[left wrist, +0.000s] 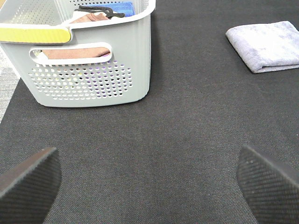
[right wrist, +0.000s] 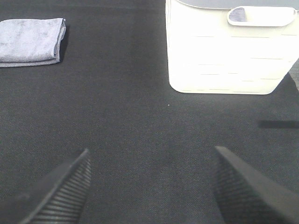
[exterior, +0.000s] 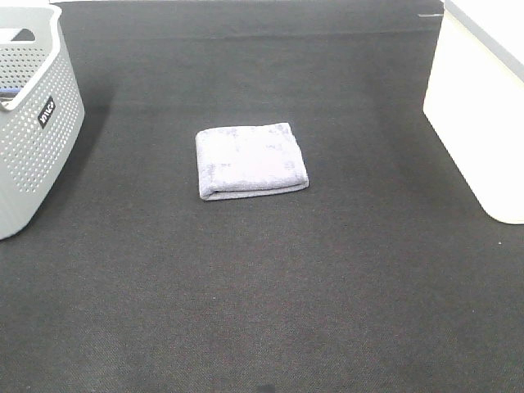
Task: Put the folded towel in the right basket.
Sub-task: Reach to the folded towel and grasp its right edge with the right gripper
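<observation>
A folded lavender-grey towel [exterior: 250, 160] lies flat on the dark mat in the middle of the table. It also shows in the left wrist view [left wrist: 268, 45] and in the right wrist view [right wrist: 32, 39]. The white right basket [exterior: 483, 123] stands at the right edge; the right wrist view shows its wall [right wrist: 229, 56] with a handle slot. Neither arm shows in the exterior high view. My left gripper [left wrist: 149, 184] is open and empty over bare mat. My right gripper [right wrist: 152, 186] is open and empty, well short of the towel and the basket.
A grey perforated basket [exterior: 33, 123] stands at the left edge. The left wrist view shows its wall [left wrist: 93, 70], with brown and blue cloths and a black item inside. Dark mat [exterior: 262, 295] covers the table.
</observation>
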You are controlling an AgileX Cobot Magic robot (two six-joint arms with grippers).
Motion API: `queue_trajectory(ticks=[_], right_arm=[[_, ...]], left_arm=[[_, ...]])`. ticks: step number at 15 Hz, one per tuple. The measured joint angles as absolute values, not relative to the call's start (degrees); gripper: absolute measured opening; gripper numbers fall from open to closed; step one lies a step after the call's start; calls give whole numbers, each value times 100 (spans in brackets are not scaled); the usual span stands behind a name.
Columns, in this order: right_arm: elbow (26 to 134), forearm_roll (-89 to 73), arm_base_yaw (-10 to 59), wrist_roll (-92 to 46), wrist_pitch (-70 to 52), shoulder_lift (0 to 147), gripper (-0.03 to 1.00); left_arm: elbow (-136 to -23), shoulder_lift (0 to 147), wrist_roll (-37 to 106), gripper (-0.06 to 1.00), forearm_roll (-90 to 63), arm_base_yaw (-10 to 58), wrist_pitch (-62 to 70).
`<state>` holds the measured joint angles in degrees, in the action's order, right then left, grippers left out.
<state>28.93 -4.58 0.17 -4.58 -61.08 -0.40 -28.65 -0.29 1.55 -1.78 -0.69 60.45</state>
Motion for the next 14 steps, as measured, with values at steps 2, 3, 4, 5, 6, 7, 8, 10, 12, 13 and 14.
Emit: queue_trajectory(ticks=[2, 3, 4, 5, 6, 7, 8, 10, 12, 13, 14], right_arm=[[2893, -458, 17, -458, -6108, -40, 69], [2893, -458, 17, -458, -6108, -40, 69], [2893, -458, 17, -458, -6108, -40, 69], [2893, -458, 17, -458, -6108, -40, 69], [2893, -458, 17, -458, -6108, -40, 69], [2893, -458, 17, -458, -6108, -40, 69], [2893, -458, 17, -458, -6108, -40, 69], [2893, -458, 17, -458, -6108, -40, 69], [2893, -458, 17, -458, -6108, -40, 69], [2893, -458, 17, -458, -6108, -40, 69], [2893, -458, 17, -458, -6108, -40, 69]], left_arm=[[-2865, -29, 155, 97, -178, -69, 6045], [-2865, -29, 155, 97, -178, -69, 6045], [-2865, -29, 155, 97, -178, -69, 6045], [-2865, -29, 155, 97, -178, -69, 6045], [-2865, -29, 155, 97, -178, -69, 6045], [-2865, -29, 155, 97, -178, -69, 6045], [-2865, -29, 155, 97, -178, -69, 6045], [-2865, -29, 155, 97, -178, -69, 6045], [-2865, -29, 155, 97, -178, -69, 6045], [-2865, -29, 155, 97, -178, -69, 6045], [-2865, -29, 155, 97, -178, -69, 6045]])
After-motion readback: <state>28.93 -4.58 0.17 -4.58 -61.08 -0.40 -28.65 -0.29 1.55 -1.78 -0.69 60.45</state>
